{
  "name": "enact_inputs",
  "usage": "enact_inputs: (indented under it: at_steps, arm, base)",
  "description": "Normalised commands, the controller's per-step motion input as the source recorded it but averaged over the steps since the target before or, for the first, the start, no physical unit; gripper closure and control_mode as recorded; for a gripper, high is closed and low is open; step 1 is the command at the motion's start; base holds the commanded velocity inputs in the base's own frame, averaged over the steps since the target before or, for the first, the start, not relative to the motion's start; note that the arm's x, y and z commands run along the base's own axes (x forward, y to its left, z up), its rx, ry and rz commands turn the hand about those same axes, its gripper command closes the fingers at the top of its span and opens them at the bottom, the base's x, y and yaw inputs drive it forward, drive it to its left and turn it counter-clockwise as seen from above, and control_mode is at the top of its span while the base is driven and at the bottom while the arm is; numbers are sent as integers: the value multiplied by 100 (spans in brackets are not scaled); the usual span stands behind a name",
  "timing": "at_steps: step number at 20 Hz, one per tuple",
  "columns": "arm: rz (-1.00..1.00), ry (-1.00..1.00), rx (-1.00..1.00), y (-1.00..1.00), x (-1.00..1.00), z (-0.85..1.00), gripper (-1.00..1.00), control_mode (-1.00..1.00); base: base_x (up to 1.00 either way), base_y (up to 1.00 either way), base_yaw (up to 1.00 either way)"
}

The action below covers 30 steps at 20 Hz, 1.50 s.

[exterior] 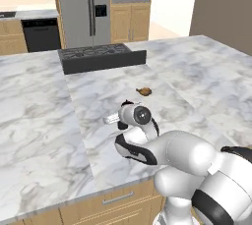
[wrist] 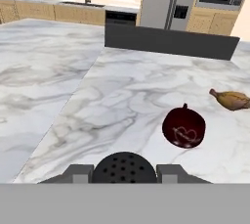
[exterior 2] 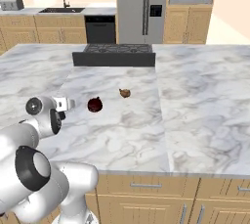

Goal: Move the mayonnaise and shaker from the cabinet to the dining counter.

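Black perforated top: the shaker (wrist: pixel 124 167), nearest item in the hand view, seated between the two finger tips.
Gripper (wrist: pixel 124 173): closed on the shaker, one grey pad (wrist: pixel 78 173) flanking each side.
Arm pose: folded low over the near edge of the dining counter (exterior: pixel 44 121); wrist level, hand pointing along the marble toward the hob.
Step in hand (judged): setting the shaker down on the dining counter.
Doing it well (judged): lower straight until the base meets marble, release only then, and keep clear of the dark red round item so nothing gets knocked.
Dark red round item (wrist: pixel 183 127): on the marble, just ahead and to one side of the hand.
Brown food piece (wrist: pixel 230 99): farther along the marble, apart from the red item.
Black gas hob (wrist: pixel 171 42): across the far part of the counter.
Mayonnaise: whereabouts cannot be told.
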Motion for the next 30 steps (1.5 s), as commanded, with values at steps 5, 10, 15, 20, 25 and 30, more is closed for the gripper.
enact_inputs:
  at_steps: [5,10,15,20,25,30]
  arm:
    - [0,-1,0,0,0,-17,100,-100]
    - [0,-1,0,0,0,-14,100,-100]
    - [0,-1,0,0,0,-16,100,-100]
    - [0,0,0,-3,-5,-16,100,-100]
    - [0,0,0,-2,-1,-17,100,-100]
    - [0,0,0,-14,0,-17,100,-100]
  base:
    - [0,0,0]
    - [0,0,0]
    - [0,0,0]
    - [0,0,0]
    - [0,0,0]
    - [0,0,0]
